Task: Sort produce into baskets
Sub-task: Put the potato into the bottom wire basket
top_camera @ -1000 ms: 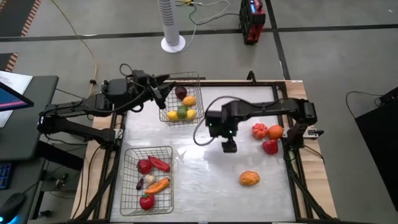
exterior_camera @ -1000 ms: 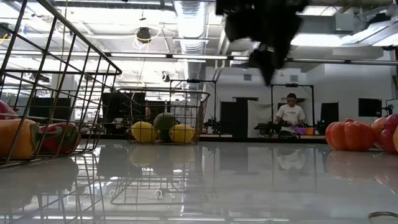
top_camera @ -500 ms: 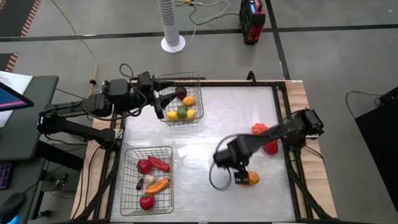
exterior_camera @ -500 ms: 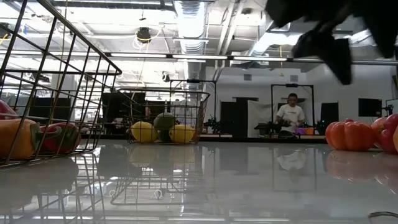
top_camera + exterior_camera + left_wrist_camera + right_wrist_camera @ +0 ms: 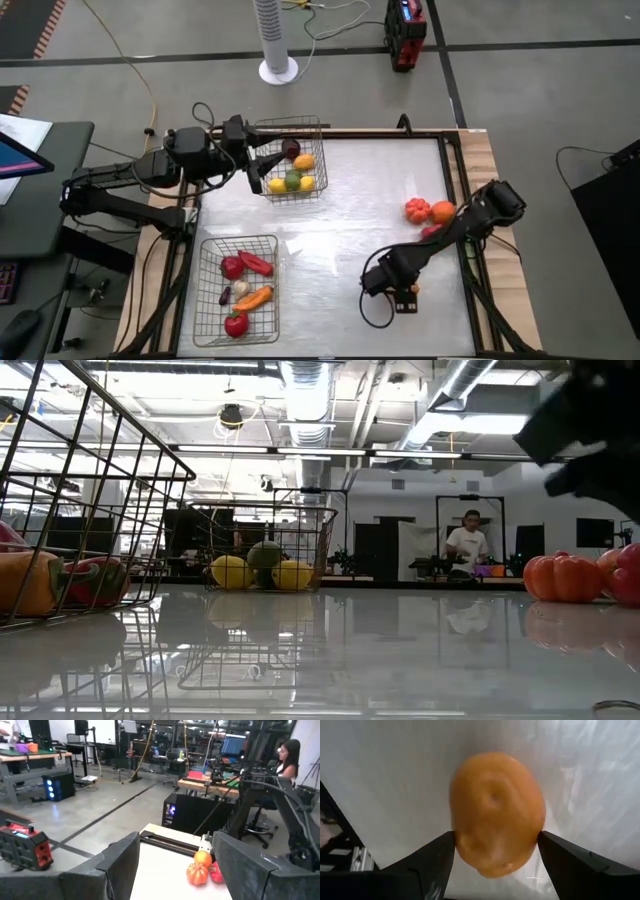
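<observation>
**Right tool over the lone orange fruit**

Right tool: low at the near right part of the table, fingers spread and straddling the orange fruit, one dark finger on either side. No squeeze appeared yet; whether the pads touched the skin could not be told for certain. The fruit lay on the table straight beneath the tool, its long axis apparently running between the fingers rather than across them. This arm was much the nearer.

Left tool: open, empty, hovering at the far basket, which held yellow, green and dark round pieces.

Near basket: red peppers, an orange pepper, other small pieces.

Unsorted: a ribbed orange tomato, a smooth orange fruit and a red piece, mostly hidden, clustered at the table's right edge.
</observation>
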